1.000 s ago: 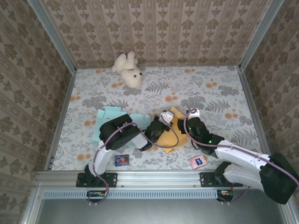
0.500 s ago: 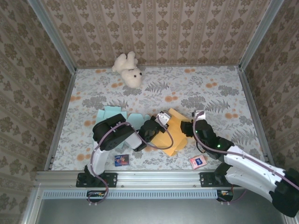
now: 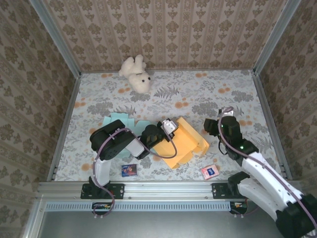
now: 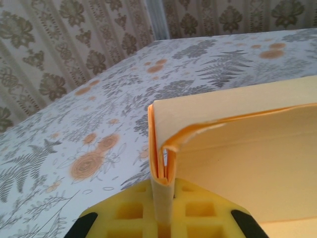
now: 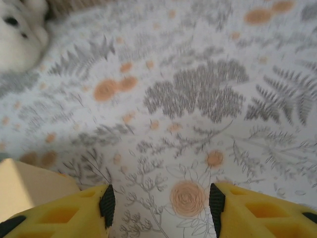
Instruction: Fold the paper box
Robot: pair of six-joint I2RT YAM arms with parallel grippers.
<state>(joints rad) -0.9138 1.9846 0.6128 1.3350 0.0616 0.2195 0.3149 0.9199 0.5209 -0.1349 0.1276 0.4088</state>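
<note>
Closely, doubled box wall [image 4: 198, 111] (left wrist)

One yellow paper box [image 3: 185, 144], one flat teal sheet [image 3: 119, 120], one white teddy bear [image 3: 136, 73], and two small cards: a blue card [image 3: 129, 170] and a pink card [image 3: 209, 171].

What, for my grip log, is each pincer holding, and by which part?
Left pincer clamps the paper box by a folded wall edge; right pincer open, holding nothing.

teddy bear [image 3: 136, 73], blue card [image 3: 129, 170], pink card [image 3: 209, 171]
</note>
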